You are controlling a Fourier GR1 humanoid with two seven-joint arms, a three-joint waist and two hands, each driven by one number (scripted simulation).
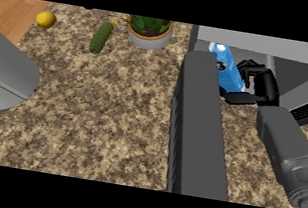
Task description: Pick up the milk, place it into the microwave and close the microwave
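The right hand [264, 88] is closed round the milk [225, 74], with fingers curled over its far side and the thumb at its near side. The milk is at the mouth of the microwave [271, 46], at the left part of the opening, between the open door [197, 133] and the palm. I cannot tell whether it already stands on the microwave floor or is above it.

The step in hand, as I judge it, is to put the milk inside. To do it well, the hand should carry the milk a little more to the far side and to the right, away from the hinge side, so that the door can swing shut without touching it. The carton should be set down flat on its base before the fingers open. After that the hand should come out straight toward the near side.

The milk seems upright: its long axis is about vertical, and its white top points up, showing at the far end of the blue body. The left hand does not show.
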